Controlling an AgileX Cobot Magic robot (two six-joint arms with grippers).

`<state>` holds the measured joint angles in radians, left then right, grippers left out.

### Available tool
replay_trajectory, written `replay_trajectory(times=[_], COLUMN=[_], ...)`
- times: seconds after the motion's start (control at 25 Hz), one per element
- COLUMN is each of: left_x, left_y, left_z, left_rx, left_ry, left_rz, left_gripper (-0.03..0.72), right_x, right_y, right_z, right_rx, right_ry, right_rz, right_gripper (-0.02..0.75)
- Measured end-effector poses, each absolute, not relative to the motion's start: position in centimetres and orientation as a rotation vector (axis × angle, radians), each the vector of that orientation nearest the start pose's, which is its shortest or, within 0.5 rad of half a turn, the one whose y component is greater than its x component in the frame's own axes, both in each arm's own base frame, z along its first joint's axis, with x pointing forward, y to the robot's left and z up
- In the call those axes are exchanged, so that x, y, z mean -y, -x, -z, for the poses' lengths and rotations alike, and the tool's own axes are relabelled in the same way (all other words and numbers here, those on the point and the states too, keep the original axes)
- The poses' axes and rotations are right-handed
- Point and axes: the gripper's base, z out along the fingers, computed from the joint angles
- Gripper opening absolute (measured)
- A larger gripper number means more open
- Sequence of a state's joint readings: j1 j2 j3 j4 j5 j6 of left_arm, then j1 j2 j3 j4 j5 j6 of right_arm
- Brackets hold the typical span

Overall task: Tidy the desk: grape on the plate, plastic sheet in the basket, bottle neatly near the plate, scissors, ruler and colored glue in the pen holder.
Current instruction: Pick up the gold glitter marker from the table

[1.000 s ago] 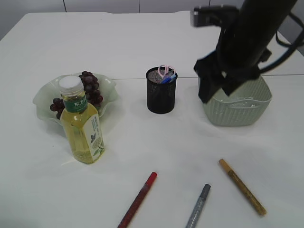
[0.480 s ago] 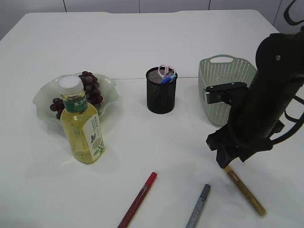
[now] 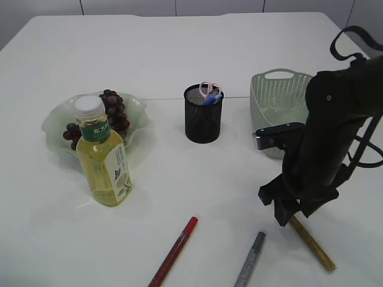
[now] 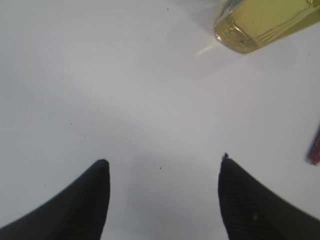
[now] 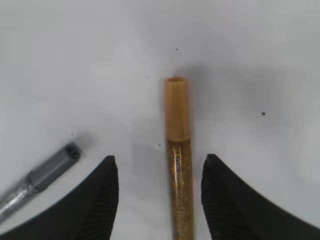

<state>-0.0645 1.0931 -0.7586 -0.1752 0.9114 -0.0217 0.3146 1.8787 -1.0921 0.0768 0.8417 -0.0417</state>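
The right tool (image 5: pixel 157 200) stands open astride the gold glue pen (image 5: pixel 179 165), its lower end cut off; the left tool (image 4: pixel 162 200) gapes over bare tabletop (image 4: pixel 125 90); 1 corner of the bottle (image 4: pixel 260 22) shows.

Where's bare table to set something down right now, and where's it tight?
Free: the far table behind the plate, pen holder and basket; also the strip between bottle and pen holder. Crowded: the near edge, with red and silver glue pens, and the gold one under the right gripper.
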Motion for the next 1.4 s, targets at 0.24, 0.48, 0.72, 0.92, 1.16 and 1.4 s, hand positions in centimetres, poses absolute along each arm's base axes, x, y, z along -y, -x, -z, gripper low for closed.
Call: replay_trajectory(times=[0.24,0.48,0.72,0.92,1.16,1.4], left_x=[2.5,2.5,2.5,2.5,2.5,2.5], left_y=[-18.8,-18.8,-18.8,-18.8,-18.8,-18.8], left_z=[-26.9,-26.9,-26.9,-26.9,-26.9,-26.9], left_rx=[-2.727,-2.727,-2.727,-2.727,-2.727,-2.727], left_ry=[0.049,0.049,0.049,0.049,0.049,0.049], left_rz=[0.244,0.244,0.244,0.244,0.244,0.244], left_gripper=[0.496,0.496,0.496,0.496,0.496,0.495], right_x=[-10.7,-10.7,-10.7,-10.7,-10.7,-10.7], right_y=[-31.6,-31.8,-31.9,-32.0,-32.0,-32.0], right_z=[-13.1,-12.9,-12.6,-12.6,-12.6,-12.6], right_rx=[-3.104,-3.083,-3.084,-3.074,-3.071,-3.068], right_ry=[0.479,0.488,0.491,0.49,0.489,0.496], right_rz=[-0.078,-0.066,-0.061,-0.063,-0.061,-0.056], right_gripper=[0.393,0.383,0.353,0.333,0.287,0.286])
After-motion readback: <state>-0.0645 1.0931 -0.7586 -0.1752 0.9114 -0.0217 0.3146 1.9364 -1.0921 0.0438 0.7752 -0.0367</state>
